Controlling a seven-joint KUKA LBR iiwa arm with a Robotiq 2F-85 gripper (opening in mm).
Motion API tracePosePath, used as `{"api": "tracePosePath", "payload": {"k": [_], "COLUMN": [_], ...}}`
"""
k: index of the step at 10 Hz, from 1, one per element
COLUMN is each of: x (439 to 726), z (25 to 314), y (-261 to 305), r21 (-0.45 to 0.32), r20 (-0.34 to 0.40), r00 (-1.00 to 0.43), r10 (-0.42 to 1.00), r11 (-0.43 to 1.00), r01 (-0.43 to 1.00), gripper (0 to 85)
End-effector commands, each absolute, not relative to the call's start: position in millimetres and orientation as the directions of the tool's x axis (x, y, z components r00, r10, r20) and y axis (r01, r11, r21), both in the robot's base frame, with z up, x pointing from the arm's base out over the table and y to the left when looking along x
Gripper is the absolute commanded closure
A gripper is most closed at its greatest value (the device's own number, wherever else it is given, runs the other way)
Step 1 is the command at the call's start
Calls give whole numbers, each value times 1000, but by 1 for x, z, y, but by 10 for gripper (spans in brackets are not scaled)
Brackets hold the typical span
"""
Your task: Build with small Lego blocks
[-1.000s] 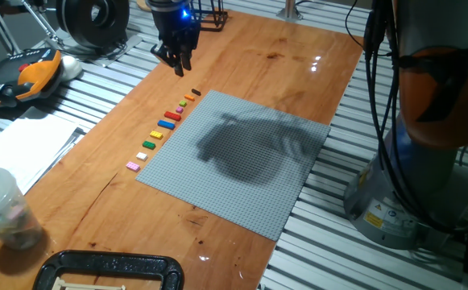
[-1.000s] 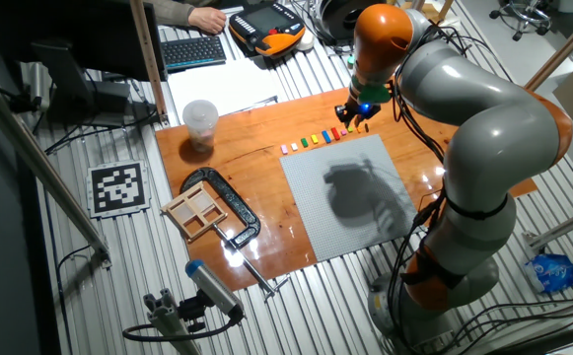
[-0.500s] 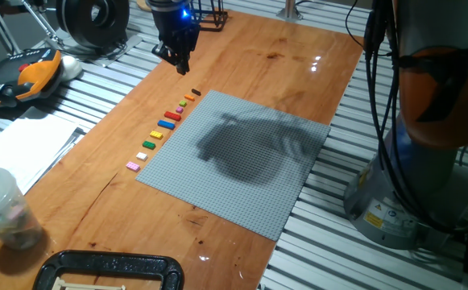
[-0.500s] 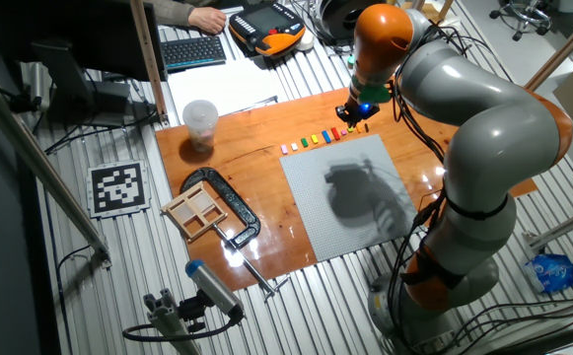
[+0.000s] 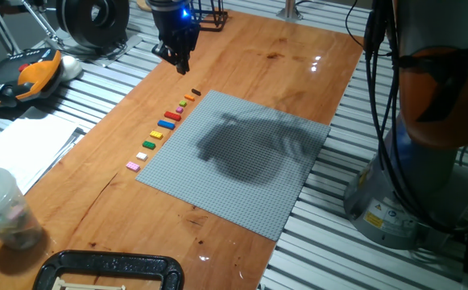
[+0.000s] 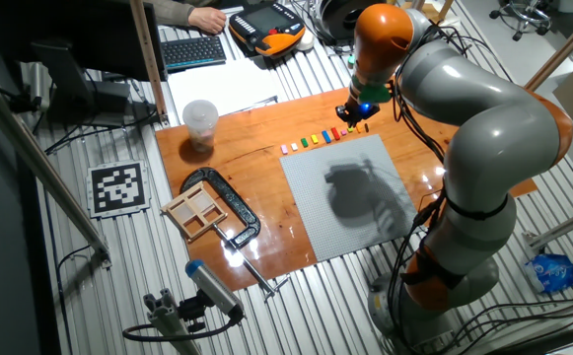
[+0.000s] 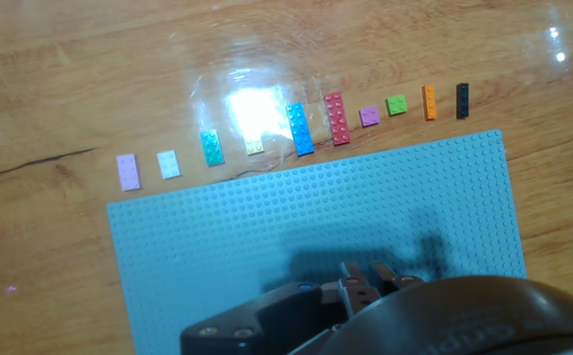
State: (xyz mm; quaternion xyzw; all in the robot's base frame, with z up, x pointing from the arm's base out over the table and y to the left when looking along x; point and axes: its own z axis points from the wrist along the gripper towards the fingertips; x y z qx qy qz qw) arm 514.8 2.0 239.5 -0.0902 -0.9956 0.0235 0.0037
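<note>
Several small Lego blocks lie in a row on the wooden table along the grey baseplate's [image 5: 242, 161] left edge, from pink [image 5: 133, 166] to dark brown [image 5: 196, 92]. In the hand view the row runs pink [image 7: 128, 171], white [image 7: 169, 164], teal [image 7: 212, 148], yellow [image 7: 254, 146], blue [image 7: 300, 129], red [image 7: 336, 118], purple [image 7: 369, 116], green [image 7: 396, 105], orange [image 7: 429, 102], dark [image 7: 463, 101], above the baseplate [image 7: 266, 227]. My gripper [image 5: 178, 63] hangs high above the baseplate, beside the row, fingers together and empty. It also shows in the other fixed view [image 6: 351, 115] and the hand view [image 7: 367, 276].
A plastic cup [image 5: 0, 209] and a black clamp [image 5: 109, 270] stand at the near left. An orange pendant [image 5: 36, 68] and papers [image 5: 24, 149] lie off the table's left side. A wooden tray [image 6: 197, 210] sits by the clamp. The arm's base [image 5: 427, 121] stands at the right.
The fingers, slightly spread one second ago, have come together. The hand has stayed in nearly the same spot. The blocks have not moved.
</note>
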Motion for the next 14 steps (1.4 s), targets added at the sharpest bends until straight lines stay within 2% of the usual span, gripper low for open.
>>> {"api": "tracePosePath", "payload": {"k": [1, 12, 13, 14], "x": [515, 518, 521, 526], "z": [240, 238, 236, 233], "y": [2, 1, -2, -5], "r21": [-47, -47, -47, -43], "r20": [3, 12, 14, 19], "r00": [-984, -986, -987, -988], "r10": [180, 167, 159, 153], "r11": [983, 985, 986, 987], "r01": [180, 166, 158, 152], "gripper": [680, 680, 510, 510]}}
